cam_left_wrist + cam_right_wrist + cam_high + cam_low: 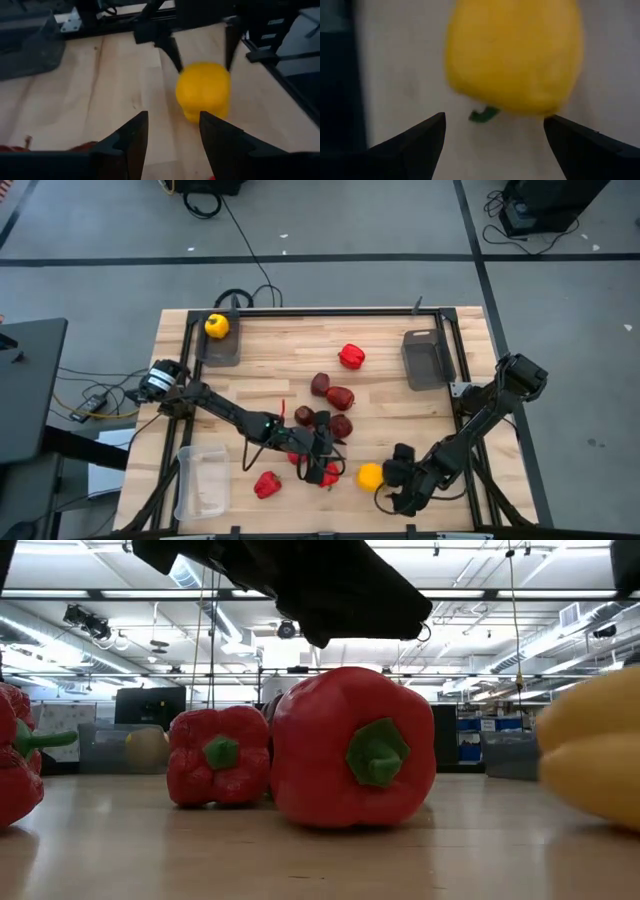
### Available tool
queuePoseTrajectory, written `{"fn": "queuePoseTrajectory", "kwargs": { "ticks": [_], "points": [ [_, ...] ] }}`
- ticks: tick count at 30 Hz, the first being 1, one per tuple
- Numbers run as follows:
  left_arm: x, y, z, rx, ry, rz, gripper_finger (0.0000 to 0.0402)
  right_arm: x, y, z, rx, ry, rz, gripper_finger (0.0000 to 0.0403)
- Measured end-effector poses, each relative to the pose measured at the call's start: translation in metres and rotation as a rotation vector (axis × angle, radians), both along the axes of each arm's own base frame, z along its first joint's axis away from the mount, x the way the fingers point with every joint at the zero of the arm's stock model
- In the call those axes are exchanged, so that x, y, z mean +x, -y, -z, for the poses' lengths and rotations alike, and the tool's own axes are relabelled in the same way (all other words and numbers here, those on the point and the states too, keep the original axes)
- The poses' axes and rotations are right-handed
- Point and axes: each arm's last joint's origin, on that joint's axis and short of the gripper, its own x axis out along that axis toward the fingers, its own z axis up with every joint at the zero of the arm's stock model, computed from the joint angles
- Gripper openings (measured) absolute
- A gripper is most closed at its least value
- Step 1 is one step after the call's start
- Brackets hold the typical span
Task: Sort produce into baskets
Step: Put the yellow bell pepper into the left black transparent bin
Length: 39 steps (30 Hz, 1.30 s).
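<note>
A yellow bell pepper (pixel 370 476) (pixel 204 91) (pixel 514 55) lies on the wooden table near its front edge, its green stem (pixel 484 115) low against the wood. My right gripper (pixel 392 478) (pixel 494 120) is open and slants down at it. Its fingers (pixel 172 52) stand on either side of the pepper, apart from it. My left gripper (pixel 325 463) (pixel 172 120) is open with nothing between its fingers. It hangs over a red bell pepper (pixel 330 475) (pixel 352 748) and points toward the yellow one.
Another yellow pepper (pixel 217 326) sits in the dark grey basket (pixel 222 348) at far left. A second grey basket (pixel 428 360) stands far right, a clear one (pixel 203 480) near left. Red peppers (pixel 267 484) (pixel 351 357) and maroon fruits (pixel 330 392) lie mid-table.
</note>
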Motion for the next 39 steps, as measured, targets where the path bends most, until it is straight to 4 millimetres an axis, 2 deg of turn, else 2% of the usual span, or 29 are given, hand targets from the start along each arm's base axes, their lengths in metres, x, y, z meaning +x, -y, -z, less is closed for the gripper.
{"fn": "queuePoseTrajectory", "kwargs": {
  "ticks": [3, 6, 8, 11, 15, 20, 26, 29, 36, 39],
  "points": [
    [-0.002, 0.004, 0.000, -0.028, -0.004, -0.001, 0.0183, 0.013, -0.003, -0.007, 0.007, 0.146, -0.066, 0.0346],
    [-0.003, 0.008, 0.001, -0.036, -0.011, 0.004, 0.0183, 0.026, -0.001, -0.017, -0.064, 0.322, -0.082, 0.0346],
    [-0.005, 0.011, 0.002, -0.034, -0.021, 0.010, 0.0183, 0.031, 0.002, -0.023, -0.093, 0.374, -0.091, 0.0346],
    [-0.009, 0.016, 0.004, -0.021, -0.053, 0.027, 0.0183, 0.030, 0.011, -0.029, -0.104, 0.355, -0.075, 0.0345],
    [-0.015, 0.028, 0.005, 0.008, -0.069, 0.072, 0.0183, 0.019, 0.014, -0.033, -0.111, 0.290, -0.076, 0.0345],
    [-0.025, 0.048, 0.005, 0.101, -0.055, 0.226, 0.0183, 0.009, 0.009, -0.024, -0.185, 0.232, -0.162, 0.0345],
    [-0.027, 0.061, -0.004, 0.043, 0.030, 0.231, 0.0190, 0.011, 0.009, -0.012, -0.249, 0.200, -0.180, 0.0346],
    [-0.028, 0.062, -0.004, 0.018, 0.029, 0.237, 0.0216, 0.014, 0.012, -0.011, -0.240, 0.196, -0.148, 0.0350],
    [-0.025, 0.064, 0.005, 0.026, 0.024, 0.230, 0.0319, 0.013, 0.008, -0.012, -0.184, 0.191, -0.135, 0.0352],
    [-0.020, 0.066, 0.012, 0.038, 0.065, 0.183, 0.0339, 0.012, 0.006, -0.009, -0.143, 0.169, -0.101, 0.0351]
  ]
}}
